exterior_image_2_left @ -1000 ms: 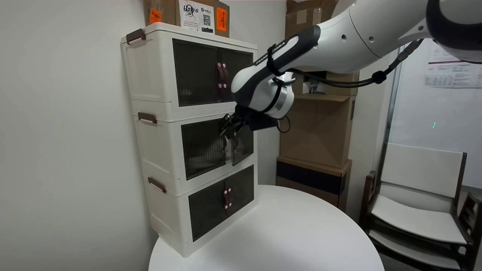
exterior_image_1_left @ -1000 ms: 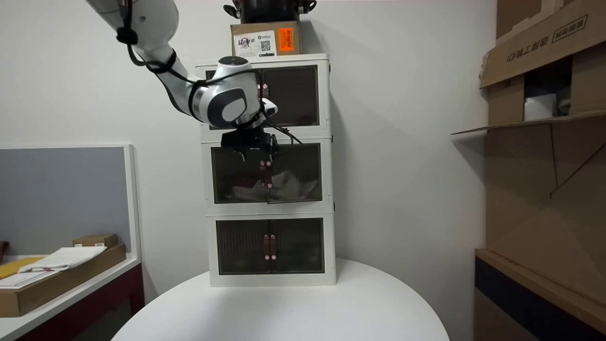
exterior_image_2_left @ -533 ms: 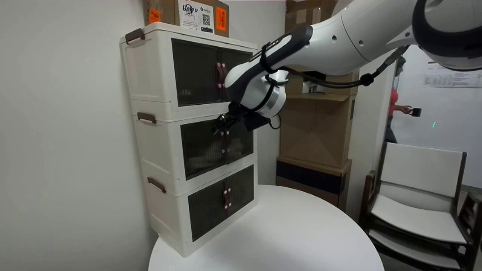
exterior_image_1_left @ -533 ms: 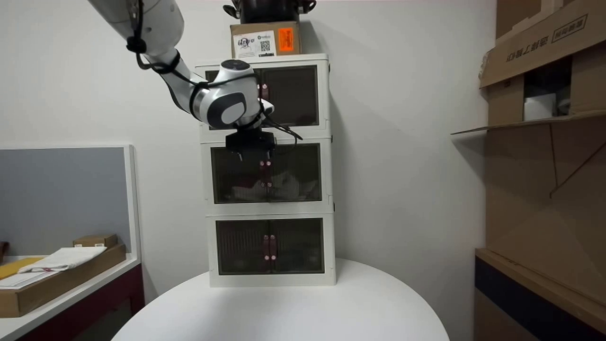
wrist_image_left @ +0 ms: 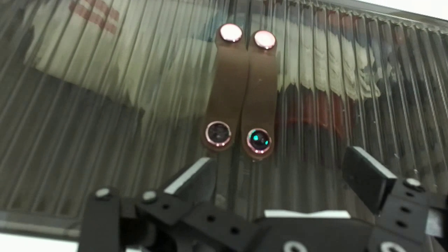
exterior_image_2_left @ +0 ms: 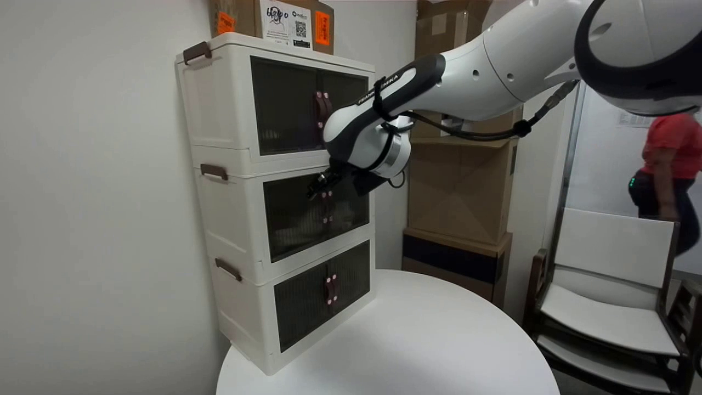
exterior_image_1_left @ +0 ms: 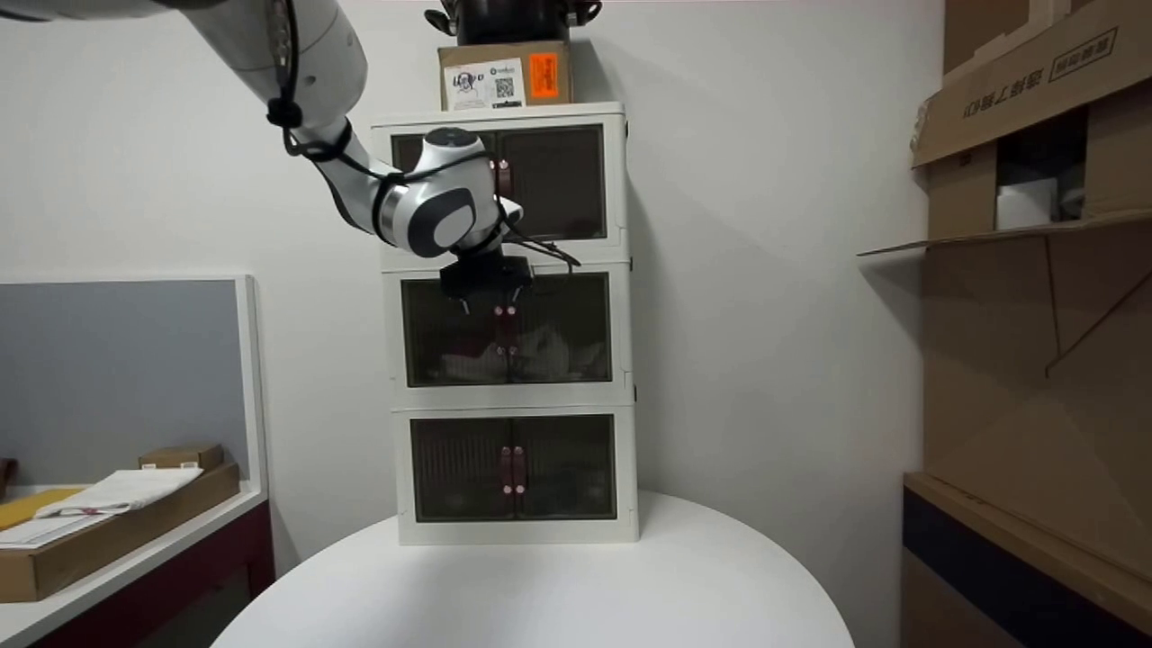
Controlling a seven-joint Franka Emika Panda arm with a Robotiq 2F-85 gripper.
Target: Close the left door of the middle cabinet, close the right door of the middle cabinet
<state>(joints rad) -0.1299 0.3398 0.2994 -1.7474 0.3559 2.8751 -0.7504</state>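
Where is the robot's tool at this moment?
In an exterior view, the tool is left of the picture's centre, in front of the middle cabinet, near its door handles.

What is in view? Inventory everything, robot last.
Boxy middle cabinet: one, white, centre tier
Ribbed left door and right door: two, dark, its front
Outer cabinets: two, white, above and below
Strap handles: six, brown, on doors
Round table: one, white, beneath cabinets
Cardboard box: one, brown, atop cabinets
Handled pot: one, black, atop box
Stacked cartons: several, brown, beyond table
Framed chair: at least one, white, beside table
Person: one, red top, behind chair
Small items: several, brown, white, yellow, before grey panel
Robot arm: one, white, before cabinets
Gripper: one, black, open, before doors
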